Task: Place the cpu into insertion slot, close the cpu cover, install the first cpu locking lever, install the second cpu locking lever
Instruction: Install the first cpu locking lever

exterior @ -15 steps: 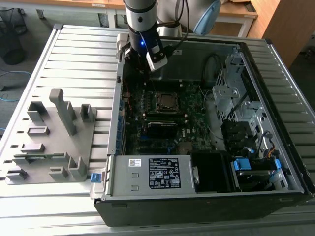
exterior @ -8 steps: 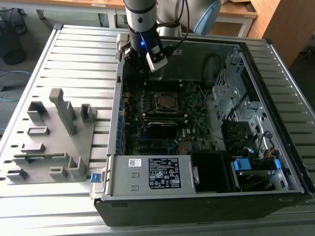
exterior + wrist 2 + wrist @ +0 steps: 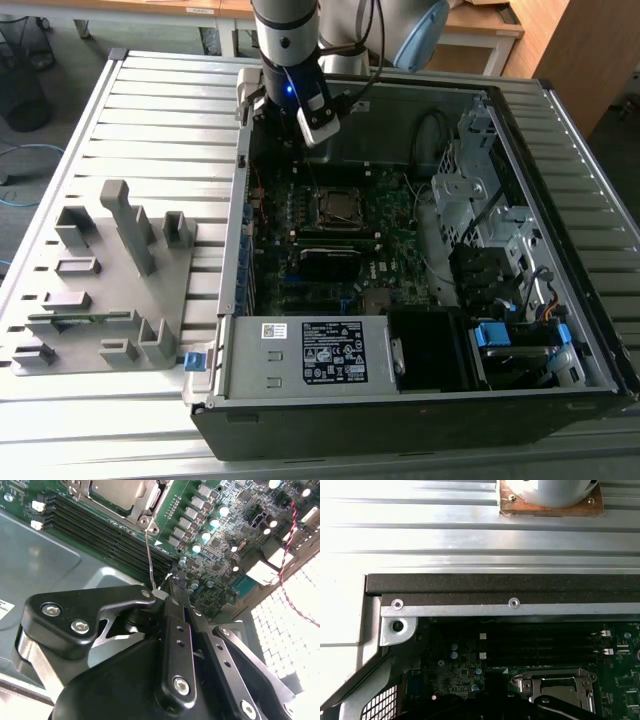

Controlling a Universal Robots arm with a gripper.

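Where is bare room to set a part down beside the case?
Free: slatted metal table bounded by the grey fixture tray, the table's edge and the open black computer case. Crowded: the green motherboard, where the gripper is shut on a thin wire lever.

One cpu (image 3: 117, 489), one cpu cover (image 3: 545, 676)
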